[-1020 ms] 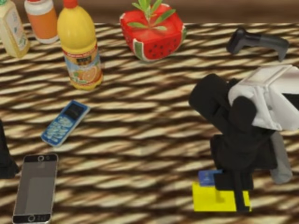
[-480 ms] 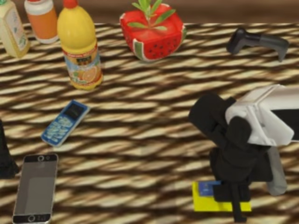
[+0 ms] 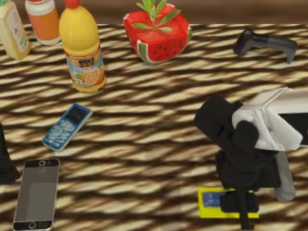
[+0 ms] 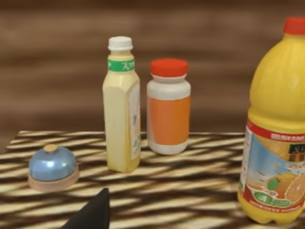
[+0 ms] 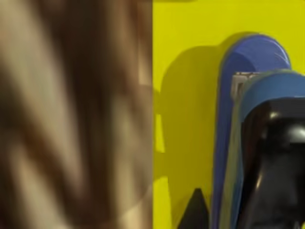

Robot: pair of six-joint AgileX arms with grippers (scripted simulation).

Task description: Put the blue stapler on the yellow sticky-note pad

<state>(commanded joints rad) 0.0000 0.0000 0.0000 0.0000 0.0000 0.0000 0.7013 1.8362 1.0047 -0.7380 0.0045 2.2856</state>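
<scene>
- Striped brown-and-cream table [image 3: 144, 144], top view: right gripper [image 3: 239, 204] low over the yellow sticky-note pad [image 3: 208, 212] near the front right; blue stapler [image 3: 211, 199] lies on the pad, partly under the black fingers. I cannot tell whether the fingers grip it. Left arm [image 3: 6, 163] parked at the left edge.
- Left wrist view: orange juice bottle [image 4: 276, 133], its label print unreadable; pale bottle [image 4: 122, 109]; orange jar [image 4: 168, 107]; bell [image 4: 52, 167].
- Right wrist view: stapler [image 5: 238, 129] flat on the yellow pad [image 5: 186, 71], a black finger [image 5: 274, 167] against it.

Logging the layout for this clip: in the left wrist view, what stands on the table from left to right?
Blue dome bell → pale yellow bottle with white cap → white jar with red lid and orange label → orange juice bottle.
</scene>
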